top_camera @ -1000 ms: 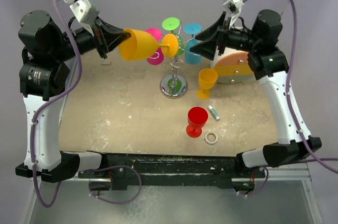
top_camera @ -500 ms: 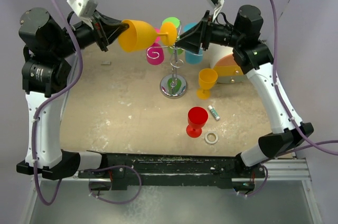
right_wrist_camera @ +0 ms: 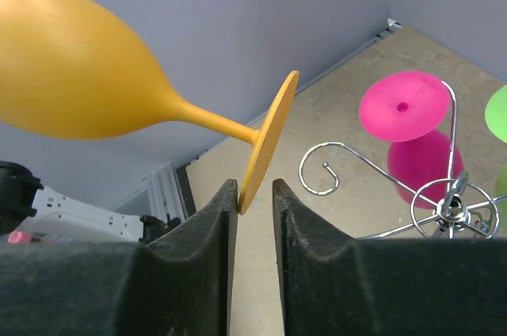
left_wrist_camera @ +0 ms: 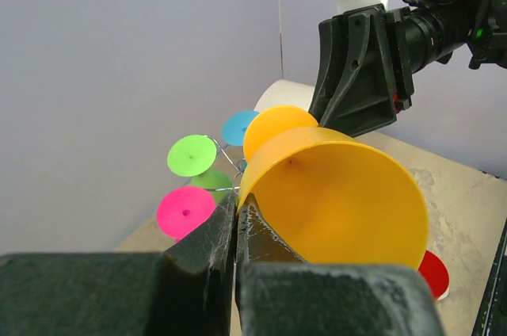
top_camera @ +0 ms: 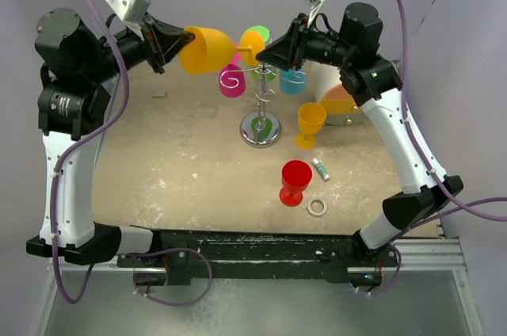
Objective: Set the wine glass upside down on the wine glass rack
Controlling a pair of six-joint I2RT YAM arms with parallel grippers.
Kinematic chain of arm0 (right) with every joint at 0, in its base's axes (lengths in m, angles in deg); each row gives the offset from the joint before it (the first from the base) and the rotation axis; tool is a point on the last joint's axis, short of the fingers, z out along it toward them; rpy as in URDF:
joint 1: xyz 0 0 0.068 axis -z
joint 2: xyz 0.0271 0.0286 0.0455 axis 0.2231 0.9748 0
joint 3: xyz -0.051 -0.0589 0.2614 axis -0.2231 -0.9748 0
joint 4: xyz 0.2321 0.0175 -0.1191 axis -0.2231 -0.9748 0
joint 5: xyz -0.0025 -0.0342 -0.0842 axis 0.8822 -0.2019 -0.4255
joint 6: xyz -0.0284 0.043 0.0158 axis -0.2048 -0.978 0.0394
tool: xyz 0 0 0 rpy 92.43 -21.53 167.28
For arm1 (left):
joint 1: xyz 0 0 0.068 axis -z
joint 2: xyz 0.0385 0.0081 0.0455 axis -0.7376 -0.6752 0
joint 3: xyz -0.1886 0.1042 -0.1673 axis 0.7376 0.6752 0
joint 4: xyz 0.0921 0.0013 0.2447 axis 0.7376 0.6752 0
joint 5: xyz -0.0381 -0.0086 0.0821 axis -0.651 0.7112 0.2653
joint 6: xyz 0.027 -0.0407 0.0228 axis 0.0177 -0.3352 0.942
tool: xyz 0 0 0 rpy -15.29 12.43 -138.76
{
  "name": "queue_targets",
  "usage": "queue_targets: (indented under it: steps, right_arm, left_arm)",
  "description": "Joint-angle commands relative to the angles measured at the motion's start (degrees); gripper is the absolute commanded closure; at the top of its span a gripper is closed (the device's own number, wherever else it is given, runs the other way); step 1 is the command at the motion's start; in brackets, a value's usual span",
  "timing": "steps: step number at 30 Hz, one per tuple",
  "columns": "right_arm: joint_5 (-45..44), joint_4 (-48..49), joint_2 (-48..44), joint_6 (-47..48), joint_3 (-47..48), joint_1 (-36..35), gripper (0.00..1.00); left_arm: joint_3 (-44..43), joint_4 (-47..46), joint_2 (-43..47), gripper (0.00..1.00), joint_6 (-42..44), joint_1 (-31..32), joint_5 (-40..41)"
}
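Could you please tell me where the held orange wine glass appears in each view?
Top external: orange wine glass, upper left of centre.
Left wrist: orange wine glass, centre right, large.
Right wrist: orange wine glass, upper left.
Shared landmark: the hanging pink glass.

Left half: bare table (top_camera: 174,154), an open lane.
Upper centre: wine glass rack (top_camera: 261,131) hung with a pink glass (top_camera: 232,82) and a blue glass (top_camera: 292,82); wine glass (top_camera: 207,49) lies level above.
Right of centre: yellow glass (top_camera: 310,122) and red glass (top_camera: 295,181) stand.
Upper right: drawer box (top_camera: 341,106).

Beige table (top_camera: 182,169) under rack (top_camera: 261,131), yellow goblet (top_camera: 310,120), red goblet (top_camera: 295,177), tube (top_camera: 320,168), ring (top_camera: 318,207).
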Motion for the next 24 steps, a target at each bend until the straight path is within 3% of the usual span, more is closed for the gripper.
queue_targets:
  steps: [1, 24]
  right_arm:
    - [-3.1, -0.4, -1.0, -1.3, 2.8, -0.5, 0.77]
    - [-7.9, -0.9, -0.3, -3.1, 2.2, -1.0, 0.83]
  left_arm:
    - [0.0, -4.0, -0.4, 1.0, -0.6, 0.0, 0.4]
    - [1.5, -3.7, -0.1, 1.0, 2.3, 1.2, 0.3]
